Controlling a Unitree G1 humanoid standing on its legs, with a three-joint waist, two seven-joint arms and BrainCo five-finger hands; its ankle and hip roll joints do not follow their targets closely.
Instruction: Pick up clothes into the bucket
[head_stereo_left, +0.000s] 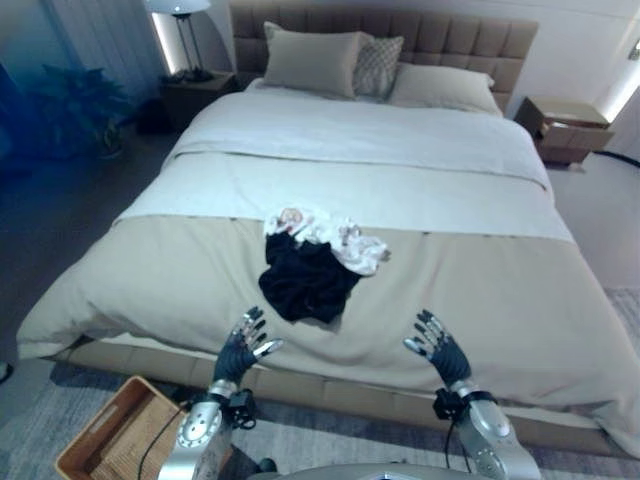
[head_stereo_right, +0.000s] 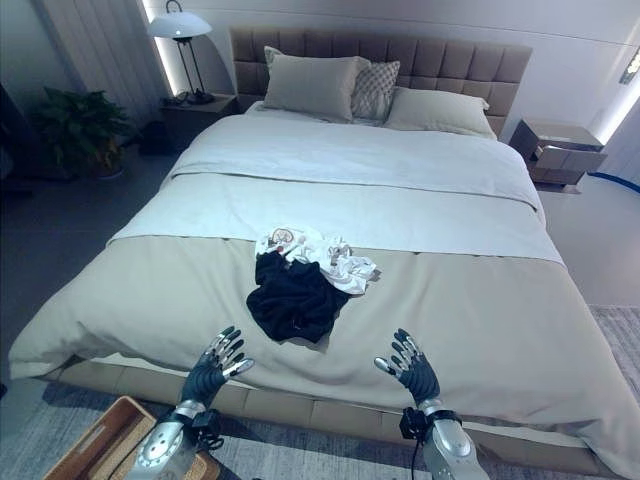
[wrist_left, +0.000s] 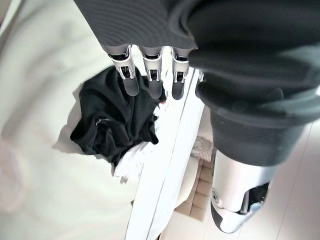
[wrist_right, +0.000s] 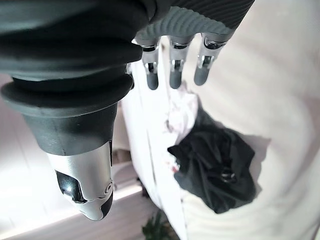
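Left hand (head_stereo_left: 243, 350) and right hand (head_stereo_left: 441, 352) raised — fingers (wrist_left: 153, 80) straight.

Each arm is silver-grey metal with a smooth, rounded shell near the wrist. The left hand (head_stereo_left: 243, 350) and the right hand (head_stereo_left: 440, 352) look alike: the back of the hand and the wrist are under a dark cover with fine ribs, which forms thick folded rings where it meets the arm. From this cover come silver fingers (wrist_left: 152, 70) in a row, each with visible metal links and a rounded dark tip (wrist_right: 174, 80). The thumb is a thicker silver piece with a dark inset and a small round screw.
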